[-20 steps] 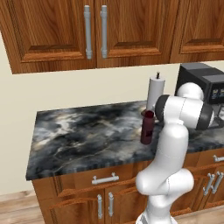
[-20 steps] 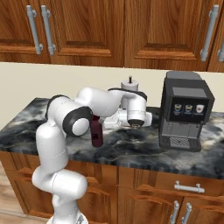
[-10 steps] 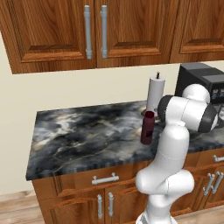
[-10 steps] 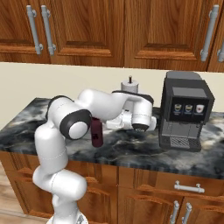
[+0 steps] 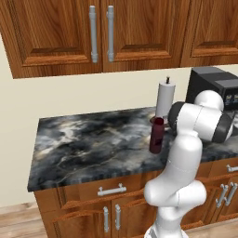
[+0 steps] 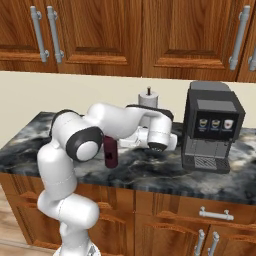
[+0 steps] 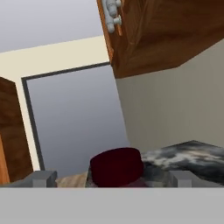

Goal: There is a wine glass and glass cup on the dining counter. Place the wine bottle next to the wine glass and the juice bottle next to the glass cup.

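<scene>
Wrist swung right toward coffee machine (image 6: pixel 212 127), fingers (image 7: pixel 43 178) apart, juice bottle (image 5: pixel 157 135) upright

Bright even light, soft rendered detail

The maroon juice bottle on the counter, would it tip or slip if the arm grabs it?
The juice bottle looks tall and slim, standing upright, so it could tip if bumped. Its smooth, round sides may slip or twist in a loose grip. It looks rigid, so a firm squeeze seems safe.

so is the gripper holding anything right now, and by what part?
Nothing held. The gripper is open; in the hand view the juice bottle's dark red cap sits between its fingertips, with a gap on each side.
</scene>
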Available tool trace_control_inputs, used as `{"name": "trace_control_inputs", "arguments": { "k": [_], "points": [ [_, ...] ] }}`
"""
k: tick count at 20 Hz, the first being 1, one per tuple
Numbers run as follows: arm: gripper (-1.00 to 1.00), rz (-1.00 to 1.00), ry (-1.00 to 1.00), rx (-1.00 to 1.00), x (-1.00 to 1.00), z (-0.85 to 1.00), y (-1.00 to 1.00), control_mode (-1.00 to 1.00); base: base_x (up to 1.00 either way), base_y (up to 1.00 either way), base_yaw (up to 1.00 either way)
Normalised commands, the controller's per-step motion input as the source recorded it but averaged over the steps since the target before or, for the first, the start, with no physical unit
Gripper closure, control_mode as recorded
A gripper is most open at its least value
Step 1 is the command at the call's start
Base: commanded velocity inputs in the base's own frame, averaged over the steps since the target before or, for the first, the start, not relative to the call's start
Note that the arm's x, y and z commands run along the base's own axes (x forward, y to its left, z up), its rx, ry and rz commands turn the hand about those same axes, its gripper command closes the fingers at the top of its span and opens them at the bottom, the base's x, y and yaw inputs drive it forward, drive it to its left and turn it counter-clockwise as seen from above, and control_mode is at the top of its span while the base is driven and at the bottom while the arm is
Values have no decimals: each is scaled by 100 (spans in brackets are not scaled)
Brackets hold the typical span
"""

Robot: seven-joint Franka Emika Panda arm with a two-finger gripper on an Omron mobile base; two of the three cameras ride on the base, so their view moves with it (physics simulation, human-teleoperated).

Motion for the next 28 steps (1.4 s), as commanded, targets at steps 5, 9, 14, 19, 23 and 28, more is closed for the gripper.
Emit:
{"name": "trace_control_inputs", "arguments": {
  "k": [5,9,14,19,23,28],
  "points": [
    [-100,-9,0,-8,1,-3,13,-100,0,0,0],
    [-100,-6,0,-6,0,0,15,-100,0,0,0],
    [-100,-2,0,-2,-3,0,7,-100,0,0,0],
    [-100,0,0,-2,-7,0,9,-100,0,0,0],
    [-100,0,0,-4,0,0,14,-100,0,0,0],
    [-100,0,0,-6,0,0,17,-100,0,0,0]
  ]
}}
